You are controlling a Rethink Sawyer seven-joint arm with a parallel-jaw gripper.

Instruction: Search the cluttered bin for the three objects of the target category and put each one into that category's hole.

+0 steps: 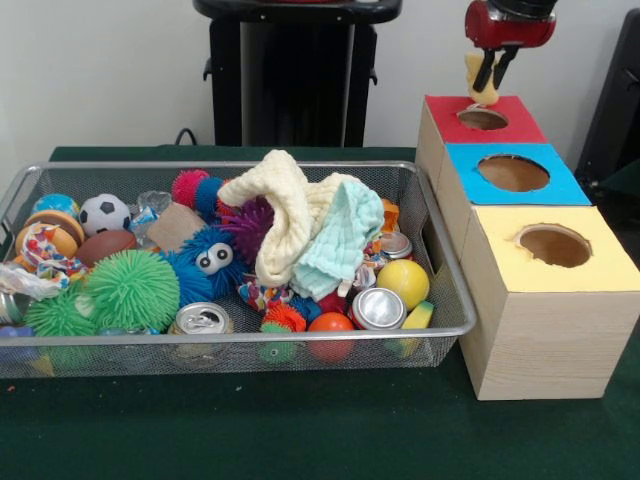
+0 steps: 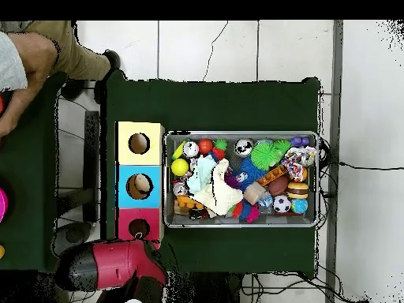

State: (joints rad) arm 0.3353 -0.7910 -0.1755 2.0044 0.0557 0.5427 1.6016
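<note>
One pale yellow object [image 1: 478,77] is hanging pinched between the closed fingers of the gripper [image 1: 489,82], directly above the red box's hole [image 1: 483,118], not yet inside it. Can't tell what the object is, soft-looking, small. Gripper is sitting just over the red box [image 1: 445,108] at the far end of the three-box row. In the overhead view the gripper's red body is showing at that end.

Next along, the blue box [image 1: 462,162] is showing something tan inside its hole in the overhead view [image 2: 141,185]; the yellow box [image 1: 610,258] nearest the camera looks empty.

Beside the boxes, the wire bin [image 1: 445,258] is sitting packed: cream cloth [image 1: 285,205], mint cloth [image 1: 340,240], spiky green ball [image 1: 132,288], blue fuzzy toy with eyes [image 1: 212,258], soccer ball [image 1: 104,213], yellow ball [image 1: 404,282], cans [image 1: 377,309].

A person [image 2: 31,63] is sitting at the overhead's top-left corner, away from the bin.

Step in hand, as I read it: drop-off into red. Next move calls for a short descent, staying centred on the hole, then opening the fingers, then going back to the bin.
</note>
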